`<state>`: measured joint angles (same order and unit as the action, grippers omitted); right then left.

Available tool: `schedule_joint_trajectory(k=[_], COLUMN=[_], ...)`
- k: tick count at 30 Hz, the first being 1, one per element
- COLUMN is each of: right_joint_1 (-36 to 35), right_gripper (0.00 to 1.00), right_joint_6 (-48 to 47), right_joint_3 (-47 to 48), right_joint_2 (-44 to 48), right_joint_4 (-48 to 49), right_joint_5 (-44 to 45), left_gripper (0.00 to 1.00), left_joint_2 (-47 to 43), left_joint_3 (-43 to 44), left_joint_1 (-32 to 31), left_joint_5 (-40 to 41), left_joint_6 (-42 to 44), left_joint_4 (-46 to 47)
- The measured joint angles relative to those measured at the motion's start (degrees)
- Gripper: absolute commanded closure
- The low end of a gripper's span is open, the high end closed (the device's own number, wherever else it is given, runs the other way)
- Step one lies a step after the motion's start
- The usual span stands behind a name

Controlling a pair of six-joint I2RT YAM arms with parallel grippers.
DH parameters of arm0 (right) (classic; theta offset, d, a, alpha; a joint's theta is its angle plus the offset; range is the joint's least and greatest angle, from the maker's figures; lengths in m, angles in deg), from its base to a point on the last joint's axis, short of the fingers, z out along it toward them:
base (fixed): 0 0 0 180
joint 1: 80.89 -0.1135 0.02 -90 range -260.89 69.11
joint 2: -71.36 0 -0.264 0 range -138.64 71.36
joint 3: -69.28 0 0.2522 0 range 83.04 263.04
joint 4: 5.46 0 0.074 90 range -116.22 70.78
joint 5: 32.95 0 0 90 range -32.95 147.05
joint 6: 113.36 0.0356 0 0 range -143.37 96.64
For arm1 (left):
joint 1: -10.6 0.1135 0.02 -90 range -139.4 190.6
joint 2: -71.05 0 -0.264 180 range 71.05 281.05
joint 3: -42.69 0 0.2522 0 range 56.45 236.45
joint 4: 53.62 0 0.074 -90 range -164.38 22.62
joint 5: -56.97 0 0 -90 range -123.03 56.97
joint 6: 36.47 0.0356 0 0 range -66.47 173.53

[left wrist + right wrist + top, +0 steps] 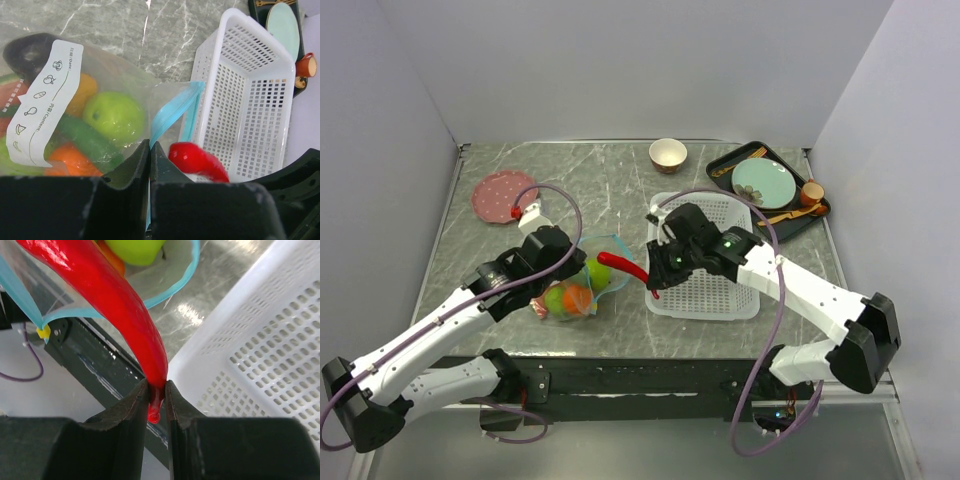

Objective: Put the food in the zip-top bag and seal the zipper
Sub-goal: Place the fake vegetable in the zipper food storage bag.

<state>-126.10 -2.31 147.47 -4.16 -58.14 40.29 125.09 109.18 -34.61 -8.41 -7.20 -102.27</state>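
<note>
Marbled tabletop (610,180) between pale walls (620,70) carries the zip-top bag (608,250).

Basket (710,292), pink plate (503,193), bowl (667,153), tray (718,163)

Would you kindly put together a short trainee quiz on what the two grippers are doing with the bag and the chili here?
1. True or false: the red chili lies wholly inside the zip-top bag.
2. The left gripper pinches: A the bag's edge; B the white basket; C a green apple.
3. Which gripper holds the chili?
Key: 1 false; 2 A; 3 the right gripper.
</note>
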Motion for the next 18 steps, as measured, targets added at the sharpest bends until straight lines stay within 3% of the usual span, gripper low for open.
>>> schedule_joint_trajectory(k=[18], right_joint_1=[-3.3], right_gripper=[0.75], right_joint_6=[-0.5], right_joint_3=[13.7], right_joint_2=[-15.9], right_joint_4=[-2.7], right_joint_5=[2.6], left_gripper=[0.93], left_joint_2=[0.9], left_joint_3=[0.0], left_joint_1=[0.0], left_joint_5=[-1.5], left_joint_6=[0.6], left_joint_4=[0.0])
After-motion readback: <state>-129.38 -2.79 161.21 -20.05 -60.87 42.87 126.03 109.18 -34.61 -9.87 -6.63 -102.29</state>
